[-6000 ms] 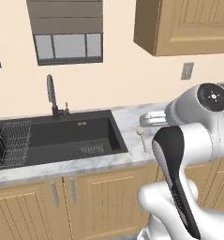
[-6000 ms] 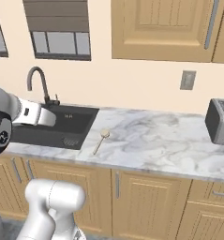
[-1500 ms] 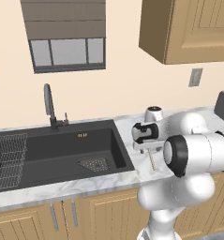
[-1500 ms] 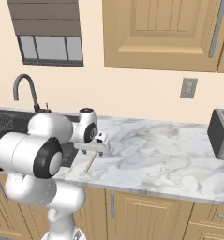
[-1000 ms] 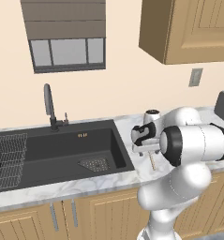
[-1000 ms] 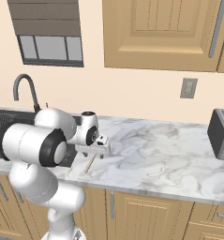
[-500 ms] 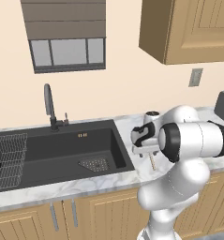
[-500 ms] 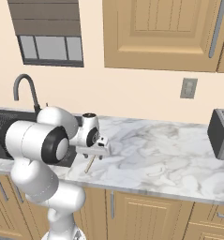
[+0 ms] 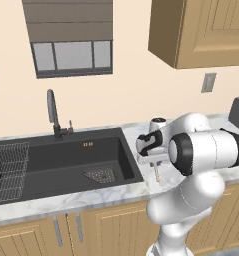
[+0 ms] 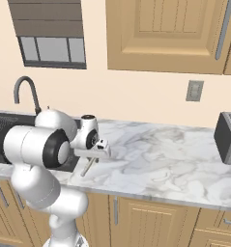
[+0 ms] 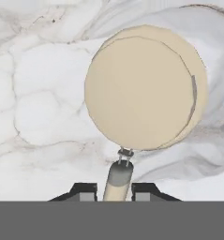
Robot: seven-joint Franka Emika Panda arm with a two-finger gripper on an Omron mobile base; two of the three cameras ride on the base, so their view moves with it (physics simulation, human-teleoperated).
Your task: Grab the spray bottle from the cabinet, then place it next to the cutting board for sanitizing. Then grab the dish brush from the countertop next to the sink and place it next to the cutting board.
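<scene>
Left base view: black sink [image 9: 66, 160] holding a wire rack [image 9: 8, 170] at its left end; dish brush [image 9: 156, 173] lying on the counter [image 9: 141, 185] just right of the basin, under the gripper [image 9: 154, 161].

Right base view: brush handle angled toward the counter edge.

Hand view: jaws narrow, closed on the brush handle below the round head.

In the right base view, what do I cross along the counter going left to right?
Faucet → sink → end effector over the dish brush → bare marble countertop → toaster at the right edge.
</scene>
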